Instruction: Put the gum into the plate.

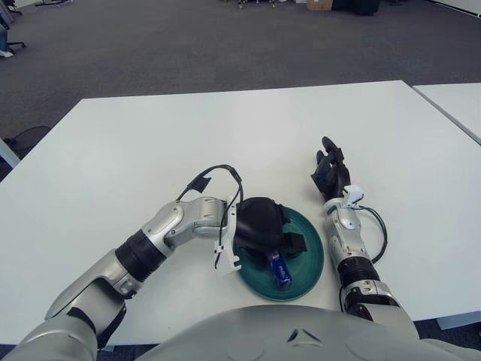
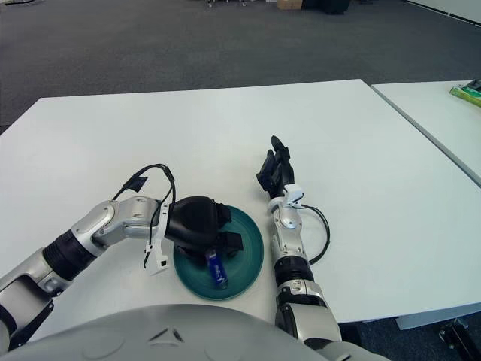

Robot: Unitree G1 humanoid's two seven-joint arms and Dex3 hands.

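Gum [image 1: 279, 271], a blue pack with white print too small to read, lies inside the green plate [image 1: 308, 269] toward its 6 o'clock rim. Left hand [image 1: 264, 228] sits over the plate's 10 o'clock half, fingers loosened beside the pack, gripping nothing. Right hand [image 1: 331, 174], fingers extended and empty, shows at the plate's 2 o'clock on the white table [image 1: 150, 143].

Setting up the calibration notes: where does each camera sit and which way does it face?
Left eye view: on the head, facing forward and down at the white table; shows both arms and the chest.
Right eye view: same head, slightly to the right; also catches a second table at right.
Shared: left hand over the round green plate, blue gum pack lying in it; right hand showing right of the plate, fingers extended.
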